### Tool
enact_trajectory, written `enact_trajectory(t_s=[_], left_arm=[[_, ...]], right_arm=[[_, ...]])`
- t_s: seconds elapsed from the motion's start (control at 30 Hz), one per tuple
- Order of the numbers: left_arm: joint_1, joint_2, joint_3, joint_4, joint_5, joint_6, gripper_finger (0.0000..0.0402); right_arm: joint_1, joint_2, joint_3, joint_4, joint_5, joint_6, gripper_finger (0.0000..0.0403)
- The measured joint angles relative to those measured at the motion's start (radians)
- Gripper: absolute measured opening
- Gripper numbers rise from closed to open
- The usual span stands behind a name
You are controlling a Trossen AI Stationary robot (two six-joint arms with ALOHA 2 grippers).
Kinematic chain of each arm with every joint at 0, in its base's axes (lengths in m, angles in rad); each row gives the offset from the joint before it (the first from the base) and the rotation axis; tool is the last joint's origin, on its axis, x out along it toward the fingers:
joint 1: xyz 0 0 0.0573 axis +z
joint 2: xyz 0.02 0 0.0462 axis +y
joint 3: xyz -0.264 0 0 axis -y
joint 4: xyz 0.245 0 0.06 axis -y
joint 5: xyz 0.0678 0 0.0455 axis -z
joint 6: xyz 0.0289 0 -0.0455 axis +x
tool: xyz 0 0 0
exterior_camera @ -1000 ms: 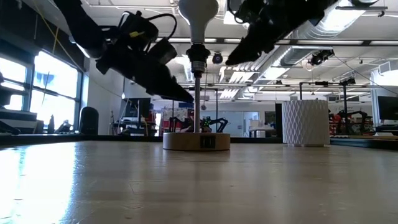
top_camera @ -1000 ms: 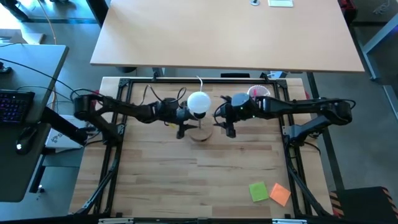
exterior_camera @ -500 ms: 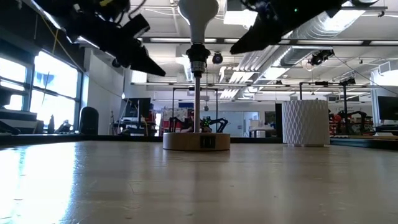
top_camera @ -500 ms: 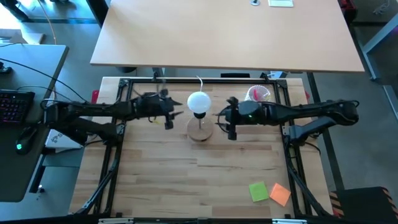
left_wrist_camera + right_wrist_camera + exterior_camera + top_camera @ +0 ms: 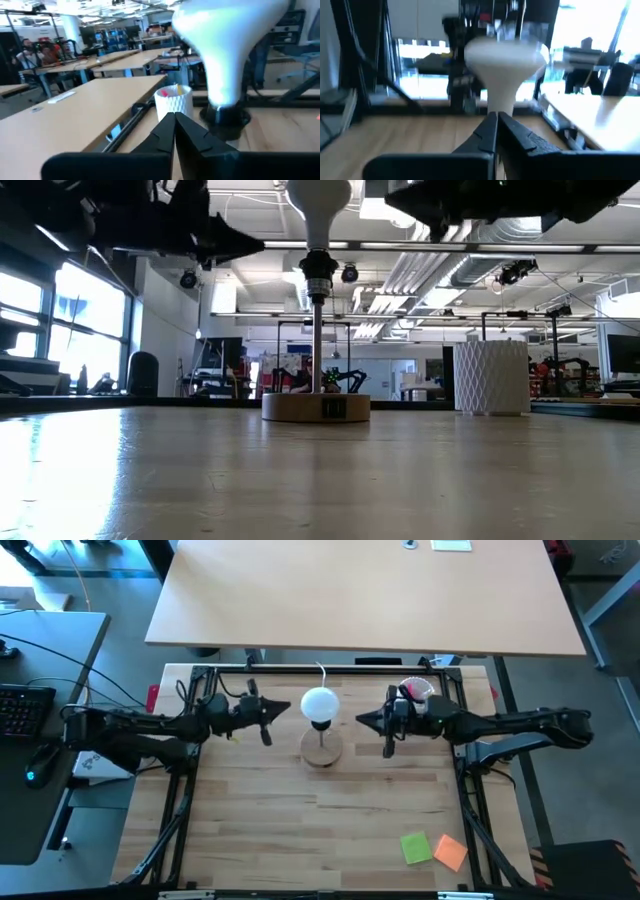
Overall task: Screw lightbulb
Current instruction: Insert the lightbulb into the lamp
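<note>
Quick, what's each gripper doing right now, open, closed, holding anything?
Left gripper: closed, holding nothing, beside the matte white round lightbulb, clear of it.
Right gripper: closed, holding nothing, on the bulb's other side.

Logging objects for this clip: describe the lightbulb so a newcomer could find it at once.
On the slatted wooden table, look mid-way along the far edge for the round wooden lamp base. The matte white globe lightbulb sits atop its stem, unlike the ribbed white cup of pink items nearby.

The matte white lightbulb [image 5: 320, 705] stands upright, globe up, its narrow neck seated in the black socket [image 5: 318, 268] atop the lamp, near the table's [image 5: 300, 810] far edge.
</note>
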Motion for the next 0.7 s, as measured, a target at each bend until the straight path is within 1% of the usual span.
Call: enact_trajectory(t_s=[0.03,0.1,0.17,0.23,0.37,0.57,0.7], left_arm=[[-0.002,0.007,0.021,0.000,0.000,0.004,0.0002],[-0.001,0.021,0.060,0.019,-0.006,0.008,0.0002],[0.008,0.030,0.084,0.003,-0.030,0.014,0.0001],[0.015,0.040,0.112,0.014,-0.028,0.032,0.0001],[0.024,0.063,0.156,0.039,0.050,0.030,0.0001],[0.032,0.110,0.199,0.027,0.134,0.000,0.0000],[0.033,0.127,0.209,0.027,0.157,-0.016,0.0000]], right_arm=[[0.000,0.006,0.016,0.013,-0.010,-0.001,0.0003],[0.000,0.022,0.047,0.009,-0.061,0.000,0.0003],[0.000,0.044,0.085,0.015,-0.100,0.000,0.0002],[0.000,0.076,0.114,0.005,-0.145,-0.001,0.0001],[-0.005,0.139,0.162,-0.001,-0.206,-0.020,0.0001],[-0.029,0.165,0.194,0.004,-0.204,-0.045,0.0000],[-0.059,0.185,0.208,-0.001,-0.206,-0.039,0.0000]])
